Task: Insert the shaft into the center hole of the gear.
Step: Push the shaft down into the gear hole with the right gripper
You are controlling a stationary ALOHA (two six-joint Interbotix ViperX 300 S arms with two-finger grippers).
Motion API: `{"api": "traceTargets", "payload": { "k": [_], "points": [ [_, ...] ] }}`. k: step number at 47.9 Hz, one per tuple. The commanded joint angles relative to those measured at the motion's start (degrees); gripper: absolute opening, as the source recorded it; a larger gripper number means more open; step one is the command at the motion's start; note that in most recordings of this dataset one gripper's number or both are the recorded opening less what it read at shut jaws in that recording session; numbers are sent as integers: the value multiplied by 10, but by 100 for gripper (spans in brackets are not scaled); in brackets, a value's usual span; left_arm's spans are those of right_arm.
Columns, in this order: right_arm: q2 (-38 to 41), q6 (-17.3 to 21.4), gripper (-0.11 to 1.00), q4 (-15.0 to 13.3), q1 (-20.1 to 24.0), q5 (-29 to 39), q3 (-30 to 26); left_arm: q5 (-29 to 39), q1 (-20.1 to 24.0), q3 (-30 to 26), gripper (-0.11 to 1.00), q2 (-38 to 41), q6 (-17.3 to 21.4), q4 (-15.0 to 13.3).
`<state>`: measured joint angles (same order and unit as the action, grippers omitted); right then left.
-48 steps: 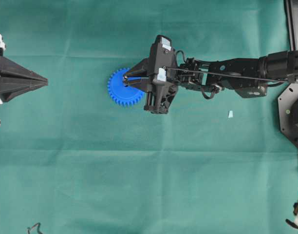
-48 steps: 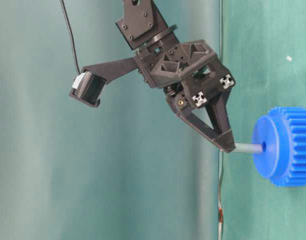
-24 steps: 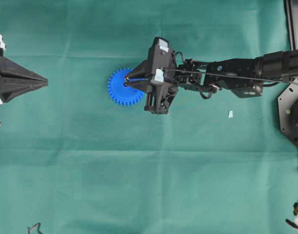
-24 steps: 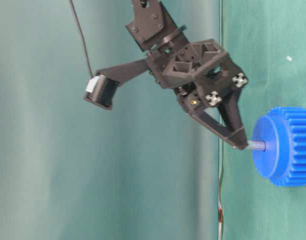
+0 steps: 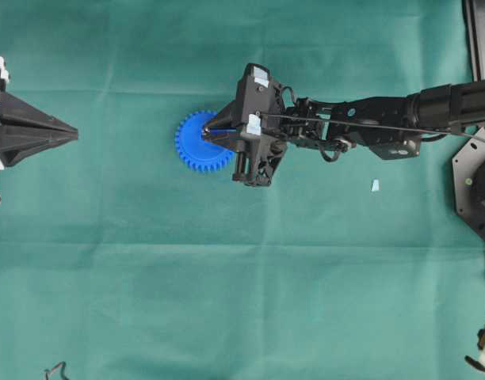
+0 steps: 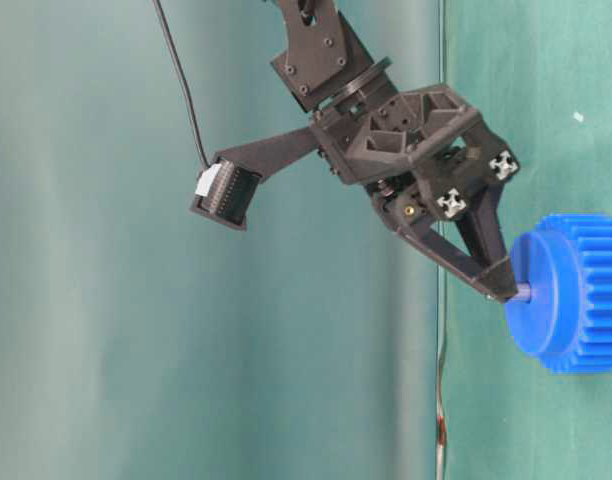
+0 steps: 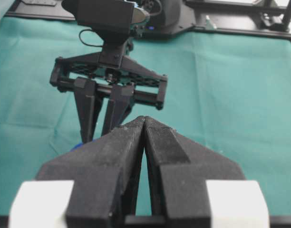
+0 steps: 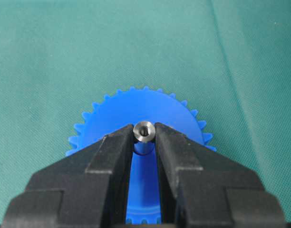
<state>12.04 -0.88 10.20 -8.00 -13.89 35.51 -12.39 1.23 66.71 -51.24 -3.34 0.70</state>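
Observation:
The blue gear [image 5: 196, 144] lies flat on the green cloth, left of the middle; it also shows in the table-level view [image 6: 576, 295] and the right wrist view [image 8: 145, 105]. My right gripper [image 5: 208, 132] is shut on the silvery shaft [image 8: 144, 131], which stands upright over the gear's hub. Only a short stub of shaft [image 6: 524, 293] shows between the fingertips and the hub face. The center hole is hidden by the shaft. My left gripper [image 5: 71, 132] is shut and empty at the far left, pointing at the gear; its closed tips show in its own view [image 7: 144, 119].
A small pale blue scrap [image 5: 375, 185] lies on the cloth just below the right arm in the overhead view. Black equipment [image 5: 474, 186] stands at the right edge. A thin cable end [image 5: 56, 370] lies at the bottom left.
My right gripper has moved down toward the gear with the shaft. The visible length of shaft between fingertips and hub has shrunk to a stub. The left gripper has not moved.

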Motion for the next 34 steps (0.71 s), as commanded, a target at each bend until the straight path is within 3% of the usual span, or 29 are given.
{"api": "traceTargets", "payload": {
  "k": [1, 25, 29, 34],
  "points": [
    [-6, 1, 16, 2, 1, 0, -11, -3, 1, -12, 0, 2, 0, 1],
    [-4, 1, 17, 2, 5, 2, -11, -2, 1, -12, 0, 3, 0, 1],
    [-4, 2, 32, 2, 5, -3, -11, -3, 1, -12, 0, 3, 0, 1],
    [-4, 2, 66, 3, 5, -13, -11, -2, 1, -12, 0, 3, 0, 1]
  ]
}}
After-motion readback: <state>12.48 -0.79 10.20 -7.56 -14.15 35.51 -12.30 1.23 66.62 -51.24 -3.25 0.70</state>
